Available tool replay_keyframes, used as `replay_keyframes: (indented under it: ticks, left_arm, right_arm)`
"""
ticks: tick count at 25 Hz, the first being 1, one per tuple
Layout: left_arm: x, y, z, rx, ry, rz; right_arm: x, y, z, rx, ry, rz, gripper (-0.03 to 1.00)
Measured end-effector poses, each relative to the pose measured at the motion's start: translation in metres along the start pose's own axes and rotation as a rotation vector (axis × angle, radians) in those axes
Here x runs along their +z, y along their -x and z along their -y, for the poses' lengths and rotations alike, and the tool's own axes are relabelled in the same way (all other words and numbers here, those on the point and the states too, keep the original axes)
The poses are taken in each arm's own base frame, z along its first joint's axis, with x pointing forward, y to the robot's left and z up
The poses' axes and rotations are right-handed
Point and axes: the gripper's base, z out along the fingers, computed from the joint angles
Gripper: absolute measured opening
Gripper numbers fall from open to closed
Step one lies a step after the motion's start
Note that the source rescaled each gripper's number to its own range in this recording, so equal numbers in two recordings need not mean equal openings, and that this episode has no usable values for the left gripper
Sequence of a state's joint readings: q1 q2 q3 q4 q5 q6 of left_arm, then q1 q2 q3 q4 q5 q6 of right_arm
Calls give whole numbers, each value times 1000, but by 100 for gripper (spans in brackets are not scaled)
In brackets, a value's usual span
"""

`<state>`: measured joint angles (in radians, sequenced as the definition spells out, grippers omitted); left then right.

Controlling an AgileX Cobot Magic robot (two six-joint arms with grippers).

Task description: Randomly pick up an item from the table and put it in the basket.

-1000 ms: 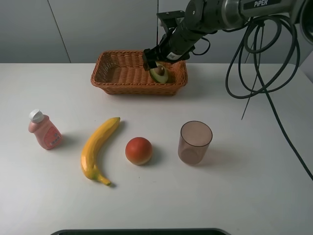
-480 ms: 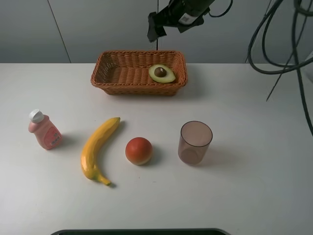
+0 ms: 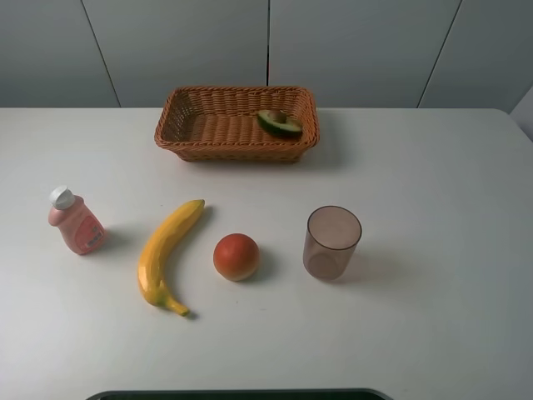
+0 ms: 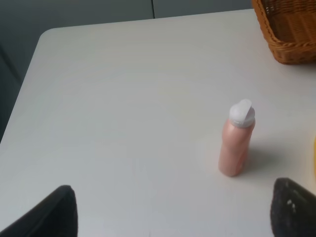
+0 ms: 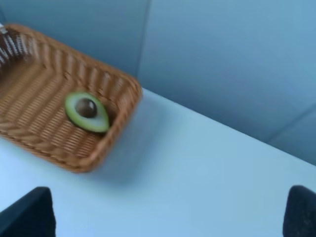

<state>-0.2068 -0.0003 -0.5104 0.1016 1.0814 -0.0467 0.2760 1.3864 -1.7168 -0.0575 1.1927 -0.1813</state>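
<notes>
The avocado (image 3: 280,123) is lying in the basket (image 3: 223,151), and the left gripper (image 4: 177,213) and right gripper (image 5: 165,212) are hanging spread and empty, so seemingly only parking is remaining.

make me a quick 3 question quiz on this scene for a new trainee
1. True or false: the halved avocado lies inside the wicker basket.
2. What sits between the banana and the translucent cup? A a spoon, B a red-orange round fruit, C a plate.
3. How many items rest on the table outside the basket?
Key: 1 true. 2 B. 3 four: pink bottle, banana, round fruit, cup.
</notes>
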Motion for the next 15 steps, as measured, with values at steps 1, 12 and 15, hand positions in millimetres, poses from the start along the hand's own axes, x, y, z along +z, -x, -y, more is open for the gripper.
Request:
replay_keyframes:
  ticks: [1,12,15]
  left_arm:
    - [0,0,0,0,0,0]
    - [0,0,0,2,0,0]
    - [0,0,0,2,0,0]
  right_arm:
    - [-15,-3,3,0,-32,18,99]
    - [-153,-103,0,30,-187,259,99]
    - [-175,-141,-6,66,-207,317,99]
